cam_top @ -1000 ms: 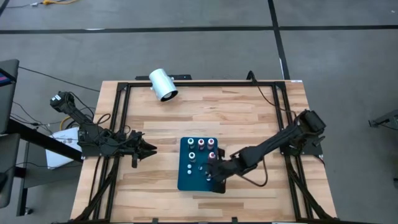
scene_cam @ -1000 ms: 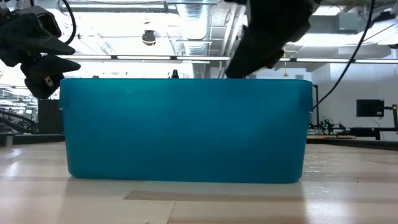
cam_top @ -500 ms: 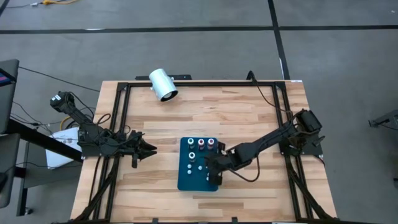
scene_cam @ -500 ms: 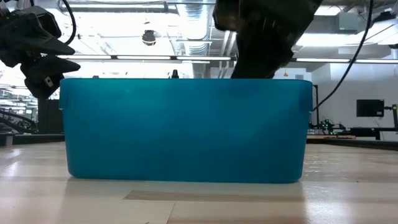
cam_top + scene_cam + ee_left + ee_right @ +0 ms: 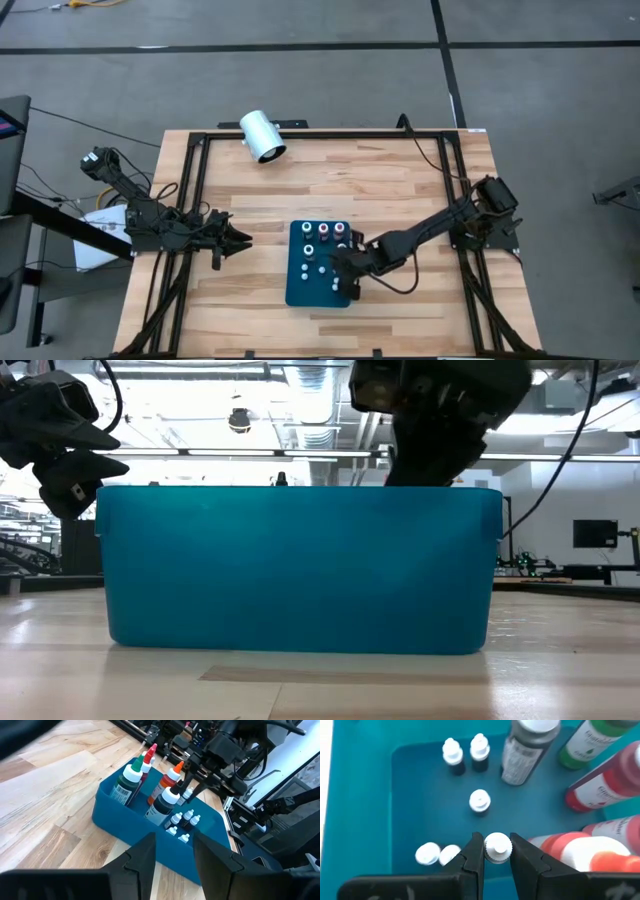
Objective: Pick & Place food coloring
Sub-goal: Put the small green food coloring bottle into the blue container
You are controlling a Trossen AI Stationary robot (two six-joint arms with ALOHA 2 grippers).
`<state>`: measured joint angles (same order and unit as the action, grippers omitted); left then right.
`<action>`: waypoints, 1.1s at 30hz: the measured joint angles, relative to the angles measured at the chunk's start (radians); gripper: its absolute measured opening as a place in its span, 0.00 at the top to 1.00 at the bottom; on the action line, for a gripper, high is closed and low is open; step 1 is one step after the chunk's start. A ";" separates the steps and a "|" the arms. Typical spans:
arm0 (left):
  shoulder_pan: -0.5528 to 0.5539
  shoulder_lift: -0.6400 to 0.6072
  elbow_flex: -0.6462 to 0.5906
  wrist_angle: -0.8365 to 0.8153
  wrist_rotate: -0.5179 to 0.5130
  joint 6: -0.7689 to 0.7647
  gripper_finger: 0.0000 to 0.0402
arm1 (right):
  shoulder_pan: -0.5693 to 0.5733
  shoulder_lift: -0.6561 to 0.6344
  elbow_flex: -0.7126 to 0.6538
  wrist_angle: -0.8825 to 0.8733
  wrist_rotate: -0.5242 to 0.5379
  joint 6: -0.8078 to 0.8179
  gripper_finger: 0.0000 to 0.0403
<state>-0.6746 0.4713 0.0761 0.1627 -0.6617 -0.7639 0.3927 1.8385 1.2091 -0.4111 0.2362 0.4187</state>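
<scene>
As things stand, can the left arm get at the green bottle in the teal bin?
Probably yes: the left gripper waits beside the teal bin, green bottle on its near side, right gripper busy at a small white-capped bottle.

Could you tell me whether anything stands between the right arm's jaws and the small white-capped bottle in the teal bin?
Nothing visible does. The right gripper is down inside the teal bin, its jaws standing on either side of the small bottle's white cap. The taller bottles stand off to one side.

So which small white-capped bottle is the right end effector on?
The one between the right end effector's fingers, beside the orange-red bottle; the other small ones stand free in the blue bin.
</scene>
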 joint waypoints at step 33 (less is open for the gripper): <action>0.000 0.000 0.000 0.007 -0.005 -0.004 0.70 | -0.058 0.000 0.000 -0.078 -0.025 0.000 0.84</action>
<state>-0.6746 0.4713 0.0761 0.1696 -0.6666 -0.7677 0.3345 1.8385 1.2091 -0.4890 0.2111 0.4183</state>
